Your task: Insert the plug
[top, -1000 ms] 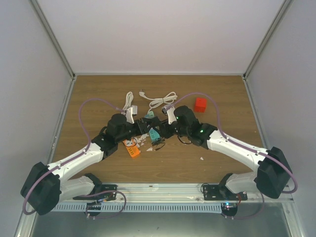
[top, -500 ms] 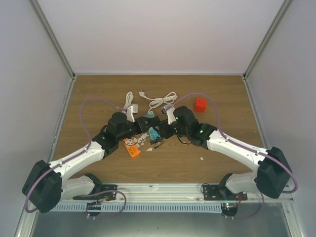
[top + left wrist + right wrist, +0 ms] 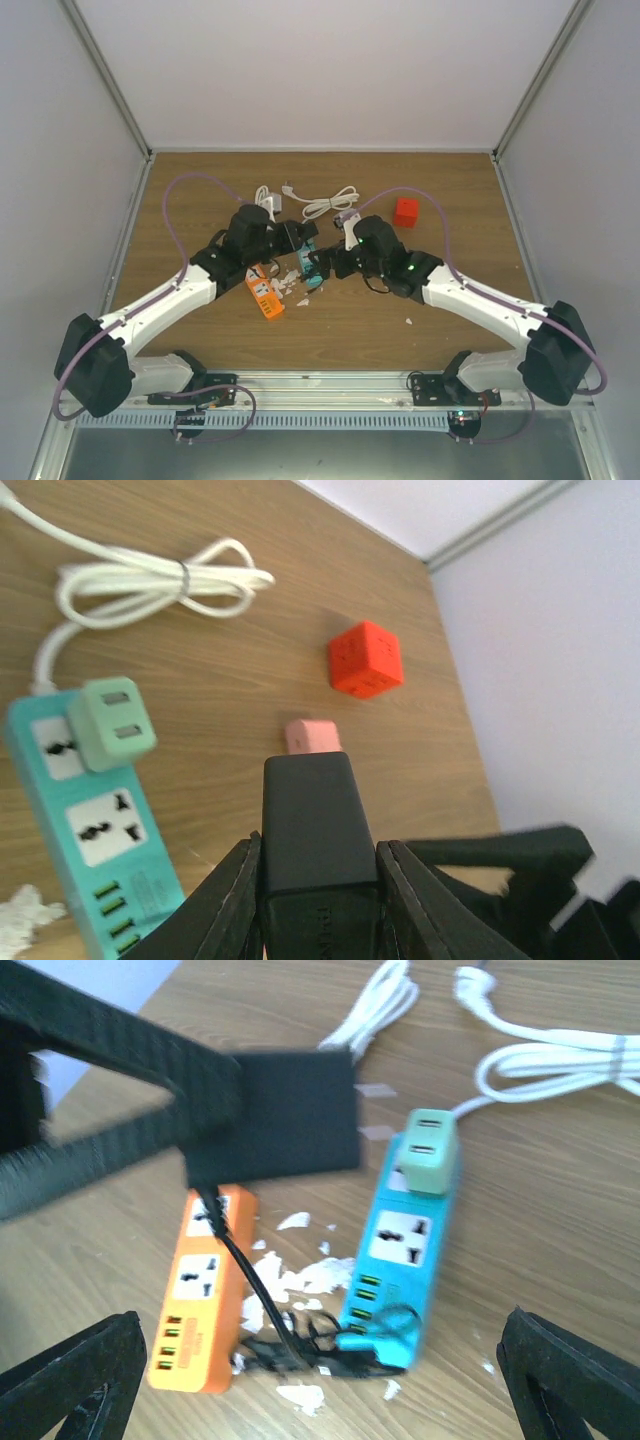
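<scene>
Left wrist: the plug (image 3: 312,825), black, boxy, matte; gripped in left claw (image 3: 318,885).

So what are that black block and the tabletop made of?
The plug looks like matte black moulded plastic: smooth flat faces, rounded edges, little shine. The table shows wood grain, probably laminate, though solid wood is possible.

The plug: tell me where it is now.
In the left wrist view the plug is clamped in the left gripper, centre-bottom, just right of the teal power strip.
</scene>
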### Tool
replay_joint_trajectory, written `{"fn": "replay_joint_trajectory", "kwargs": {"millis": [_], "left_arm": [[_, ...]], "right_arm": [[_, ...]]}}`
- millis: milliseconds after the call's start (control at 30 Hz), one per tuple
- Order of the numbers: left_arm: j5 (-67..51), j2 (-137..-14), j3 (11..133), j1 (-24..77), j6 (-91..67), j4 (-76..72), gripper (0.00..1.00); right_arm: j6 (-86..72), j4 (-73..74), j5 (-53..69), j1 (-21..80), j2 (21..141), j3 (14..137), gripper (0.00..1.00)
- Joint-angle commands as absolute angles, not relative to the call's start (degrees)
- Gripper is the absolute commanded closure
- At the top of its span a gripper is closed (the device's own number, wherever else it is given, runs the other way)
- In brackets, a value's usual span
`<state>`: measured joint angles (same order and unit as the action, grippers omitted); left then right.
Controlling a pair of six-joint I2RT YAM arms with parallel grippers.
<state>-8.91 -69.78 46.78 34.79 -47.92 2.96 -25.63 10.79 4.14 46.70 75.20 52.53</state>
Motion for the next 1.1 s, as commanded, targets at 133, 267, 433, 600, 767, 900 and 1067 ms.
{"fn": "replay_joint_trajectory", "kwargs": {"millis": [133, 267, 433, 600, 767, 900, 1067], "left_arm": [[5.55, -72.71, 55.82, 34.98, -45.64, 20.39, 1.0], [6.43, -78.07, 59.64, 34.99, -47.17, 26.9, 1.0], [3.22, -87.26, 64.54, 35.53, -47.06, 31.16, 1.0], [4.61, -95.01, 71.26, 37.69, -48.39, 35.59, 1.0], [6.89, -99.64, 76.51, 40.41, -51.15, 40.25, 1.0], [8.39, -104.12, 80.72, 40.87, -52.98, 44.58, 1.0], [9.44, -107.87, 84.12, 40.88, -54.57, 47.46, 1.0]], "right_arm": [[-35.13, 20.57, -13.26, 46.77, 64.41, 47.66, 0.0], [-38.77, 24.64, -17.27, 46.67, 58.16, 45.48, 0.0], [-42.96, 28.22, -22.44, 46.67, 49.97, 43.13, 0.0], [-43.69, 29.57, -23.92, 46.67, 45.37, 40.76, 0.0], [-43.56, 30.87, -25.69, 46.67, 43.42, 39.5, 0.0], [-43.27, 31.35, -27.16, 46.67, 41.73, 38.88, 0.0], [-42.65, 31.35, -28.08, 46.67, 39.1, 38.09, 0.0]]}}
